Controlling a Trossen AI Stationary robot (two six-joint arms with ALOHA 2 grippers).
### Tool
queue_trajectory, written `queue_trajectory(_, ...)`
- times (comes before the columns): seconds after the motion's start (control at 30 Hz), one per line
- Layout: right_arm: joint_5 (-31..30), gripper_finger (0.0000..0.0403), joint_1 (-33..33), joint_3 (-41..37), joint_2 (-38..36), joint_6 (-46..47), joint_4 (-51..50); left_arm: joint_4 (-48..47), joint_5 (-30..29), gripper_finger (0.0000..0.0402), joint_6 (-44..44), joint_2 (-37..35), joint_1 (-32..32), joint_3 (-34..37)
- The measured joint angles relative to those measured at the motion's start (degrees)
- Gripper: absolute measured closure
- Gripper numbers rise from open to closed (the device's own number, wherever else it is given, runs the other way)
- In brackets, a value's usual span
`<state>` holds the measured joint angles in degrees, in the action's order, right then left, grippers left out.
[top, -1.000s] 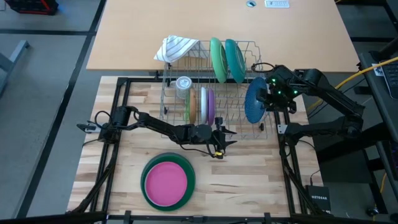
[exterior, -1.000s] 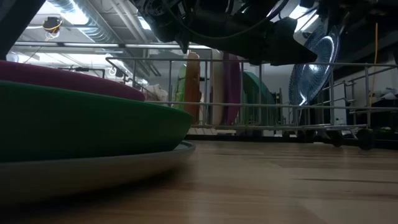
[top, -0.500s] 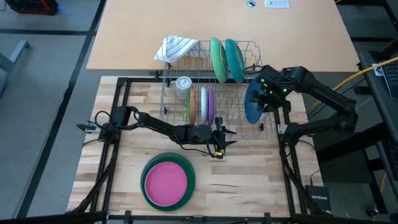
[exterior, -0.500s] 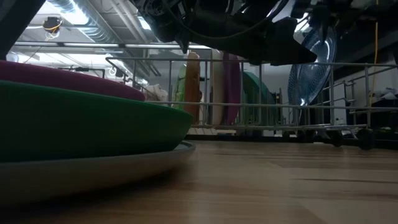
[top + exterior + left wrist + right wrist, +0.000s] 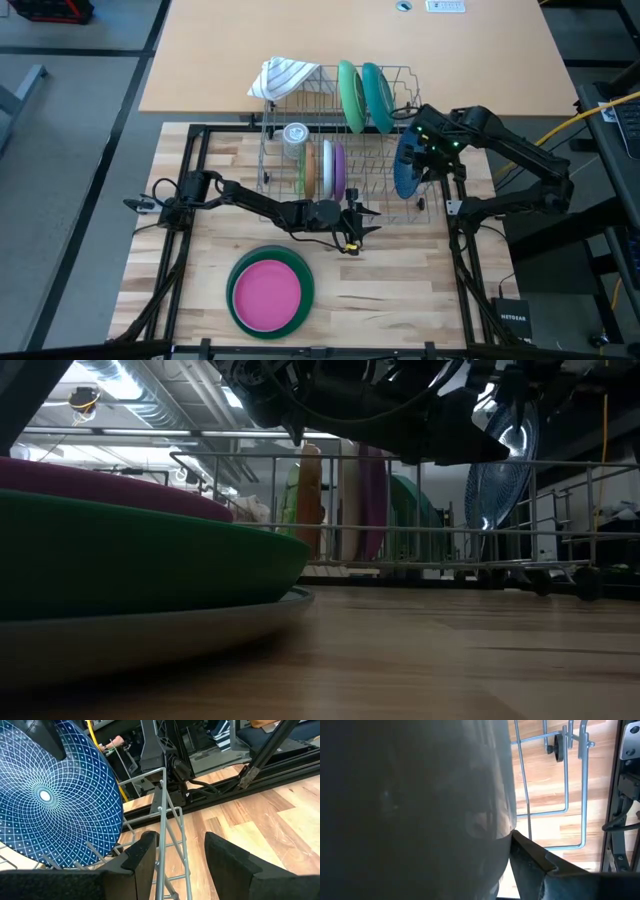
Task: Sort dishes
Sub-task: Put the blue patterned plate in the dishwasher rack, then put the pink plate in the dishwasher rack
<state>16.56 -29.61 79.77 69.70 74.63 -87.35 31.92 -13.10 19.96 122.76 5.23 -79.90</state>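
Observation:
A blue patterned plate (image 5: 404, 165) stands on edge at the right end of the wire dish rack (image 5: 265, 150), and my right gripper (image 5: 418, 158) is shut on it. The rack also holds teal and green plates (image 5: 362, 95) at its far side and tan, white and purple ones (image 5: 325, 170) in the middle. A pink plate (image 5: 268, 293) lies in a dark green one (image 5: 150, 560) near the table's front. My left gripper (image 5: 182, 855) stands open at the rack's near right corner. A rack wire (image 5: 167, 835) runs between its fingers; I cannot tell if they touch it. My right gripper pinches the blue plate's upper rim between its two fingers, one finger (image 5: 46, 737) on the patterned face and the other finger (image 5: 535, 860) against the plain back (image 5: 485, 820). The fingers come from above, slanting down. The plate stands nearly upright, its lower rim (image 5: 75, 862) among the rack's tines.
A clear glass (image 5: 295, 135) stands in the rack's left part and a striped white cloth (image 5: 280, 75) hangs over its far left corner. Bare wooden table (image 5: 400, 290) lies to the right of the stacked plates. Black frame rails (image 5: 185, 180) border the table.
My right gripper has moved a little toward the table's left and down over the rack's right end. The blue plate has tipped more upright, showing narrower from above, with its lower rim staying in the rack.

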Motion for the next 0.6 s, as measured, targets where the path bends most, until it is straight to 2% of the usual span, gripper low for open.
queue_trajectory(0.4, 0.1, 0.0300, 0.2, 0.0, 2.3, -2.9, 0.1, 0.0, 0.0, 0.0245, 0.0, 0.0, 0.0, 0.0)
queue_trajectory(0.6, -5.6, 0.0301, 3.9, 0.1, 2.6, -3.0, 0.0, 0.0, 0.0, 0.0245, 0.0, 0.0, 0.0, 0.0)
